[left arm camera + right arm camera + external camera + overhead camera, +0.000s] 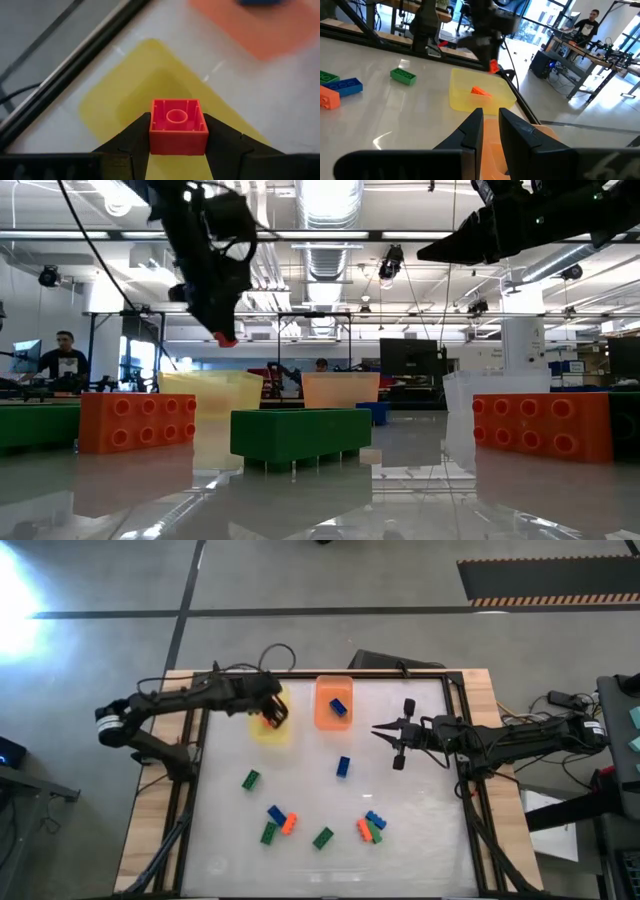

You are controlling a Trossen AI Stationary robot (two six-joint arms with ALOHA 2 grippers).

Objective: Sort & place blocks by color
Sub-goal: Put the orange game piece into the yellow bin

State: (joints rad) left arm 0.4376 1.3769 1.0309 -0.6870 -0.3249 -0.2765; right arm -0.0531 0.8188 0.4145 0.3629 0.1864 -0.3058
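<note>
A: Holding anything, that left hand?
B: Yes, its fingers are clamped on a red block, above the yellow tray near the tabletop's far edge

A: And the right hand?
B: Nearly closed and empty, hovering just beside the orange tray, which has a blue block in it. More blocks lie scattered toward the near edge

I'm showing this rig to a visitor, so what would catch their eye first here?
First, the left gripper hanging above the yellow tray at the table's far side, shut on a red block. Beside it, the orange tray holds a blue block. The right gripper waits right of the trays.
</note>
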